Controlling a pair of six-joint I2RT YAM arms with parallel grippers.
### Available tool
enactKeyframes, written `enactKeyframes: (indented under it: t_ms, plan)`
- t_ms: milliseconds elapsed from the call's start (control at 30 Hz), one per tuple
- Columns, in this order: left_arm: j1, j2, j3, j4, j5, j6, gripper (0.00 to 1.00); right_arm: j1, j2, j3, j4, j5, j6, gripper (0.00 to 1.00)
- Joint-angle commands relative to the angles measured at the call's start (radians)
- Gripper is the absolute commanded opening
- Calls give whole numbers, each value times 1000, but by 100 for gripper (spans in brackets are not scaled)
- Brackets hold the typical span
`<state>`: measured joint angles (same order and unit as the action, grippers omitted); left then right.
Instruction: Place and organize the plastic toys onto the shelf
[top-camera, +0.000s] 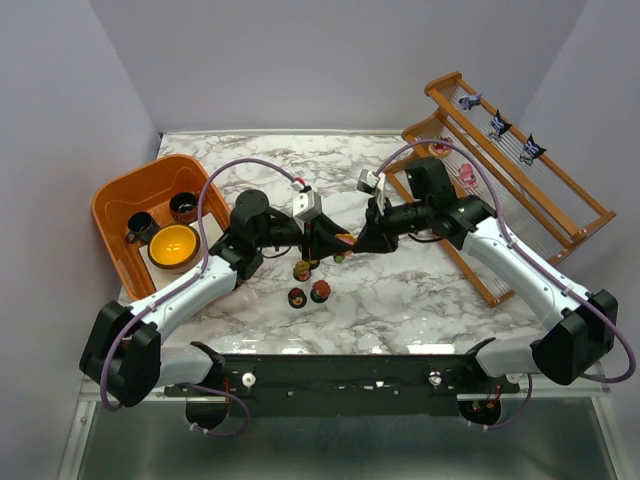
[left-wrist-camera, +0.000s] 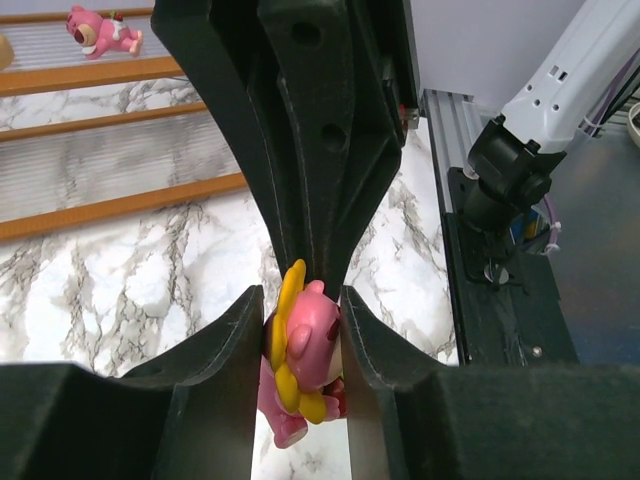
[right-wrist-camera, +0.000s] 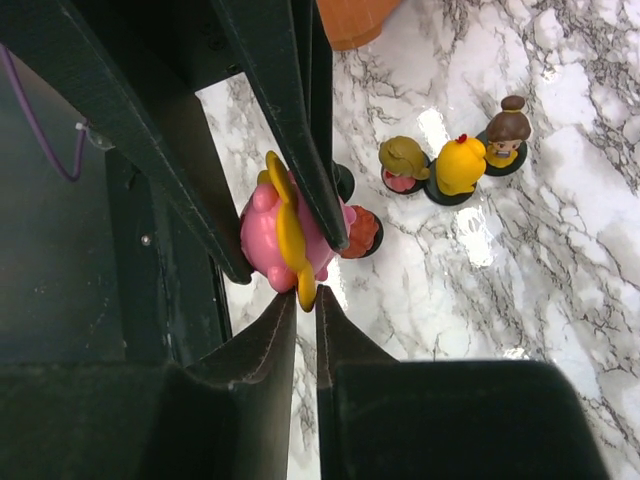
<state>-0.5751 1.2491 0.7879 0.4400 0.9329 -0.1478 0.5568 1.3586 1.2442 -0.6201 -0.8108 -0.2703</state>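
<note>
While clamped in left gripper — pink toy, lengthwise toward right gripper, pinched on its pink body.

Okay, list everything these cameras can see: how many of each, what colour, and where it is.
purple-black toys: three, purple-black, shelf's far tier
pink toys: two, pink, shelf's nearer tier
pink-and-yellow toy: one, held above the table centre
standing toys: at least four, yellow, brown, red, table centre
shelf: one, orange-brown, right side
tub: one, orange, left side
cups: two, dark, in the tub
bowl: one, yellow, in the tub
table: one, white-grey marble
left gripper: black, shut on the pink-and-yellow toy
right gripper: black, tips at that toy's yellow part, grip unclear
</note>
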Motion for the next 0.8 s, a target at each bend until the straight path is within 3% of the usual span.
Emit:
enactKeyframes:
  t_ms: [0,267,400,467,767]
  plan:
    - [-8,-34,-16,95,0,-18,0,6,-6,-28,79,44,34,1]
    - [-8,-37,-41,75,-20,-6,0,-5,-59,-57,114,68,42,4]
    - [-8,-33,-44,69,-22,-6,0,-5,-85,-48,129,33,29,24]
    - [-8,-28,-42,66,-19,-6,0,-5,-95,-42,128,21,13,27]
    - [-8,-27,-29,32,-2,7,0,-5,-79,-3,99,19,-43,27]
